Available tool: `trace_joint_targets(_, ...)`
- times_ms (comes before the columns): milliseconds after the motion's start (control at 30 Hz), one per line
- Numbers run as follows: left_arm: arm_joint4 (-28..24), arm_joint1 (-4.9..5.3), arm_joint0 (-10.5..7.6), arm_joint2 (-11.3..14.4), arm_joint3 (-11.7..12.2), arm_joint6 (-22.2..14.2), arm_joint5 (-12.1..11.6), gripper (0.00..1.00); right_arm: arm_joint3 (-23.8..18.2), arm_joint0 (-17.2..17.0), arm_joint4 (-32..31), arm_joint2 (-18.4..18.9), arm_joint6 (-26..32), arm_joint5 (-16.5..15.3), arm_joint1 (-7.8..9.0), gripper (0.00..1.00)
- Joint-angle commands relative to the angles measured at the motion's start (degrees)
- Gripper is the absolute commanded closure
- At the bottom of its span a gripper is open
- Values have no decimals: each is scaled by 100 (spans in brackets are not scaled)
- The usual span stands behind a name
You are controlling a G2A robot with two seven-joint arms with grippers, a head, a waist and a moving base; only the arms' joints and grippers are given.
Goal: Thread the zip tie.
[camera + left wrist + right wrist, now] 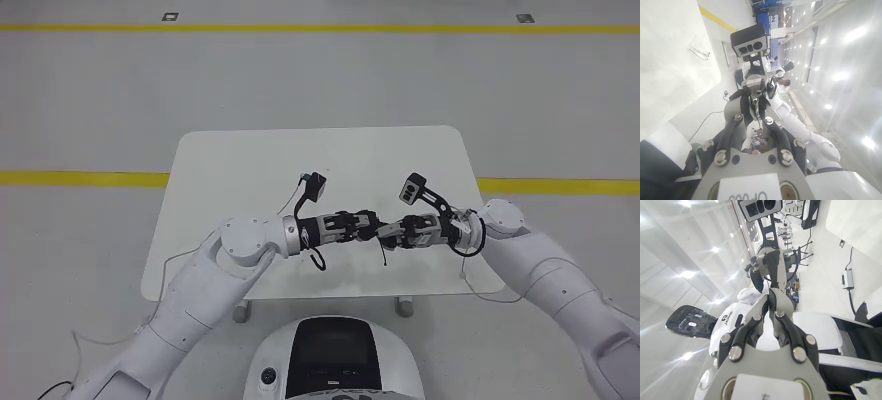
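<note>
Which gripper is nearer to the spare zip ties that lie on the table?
Right, by a little. The spare zip ties lie on the table on the side of the right gripper; the left gripper faces it from the opposite side, slightly farther away.

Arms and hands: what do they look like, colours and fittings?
The left arm and right arm have white shells with round joint caps, grey and black near the wrists. Each wrist bears a black camera box on a bracket. The left hand and right hand each have a grey plate with silver bolts, black links and grey fingers with black pads.
</note>
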Motion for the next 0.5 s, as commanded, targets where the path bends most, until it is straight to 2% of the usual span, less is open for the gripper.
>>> trace_joint_targets(0, -2, 2, -12, 13, 6, 1, 6, 88, 16, 7, 6, -3, 0, 2, -7, 100)
trace_joint_targets(300, -14, 20, -27, 36, 10, 10, 8, 85, 74, 45, 28, -34, 0, 25, -45, 100)
trace_joint_targets(467, -20, 31, -37, 51, 11, -17, 2, 87, 119, 64, 48, -52, 0, 57, -68, 100)
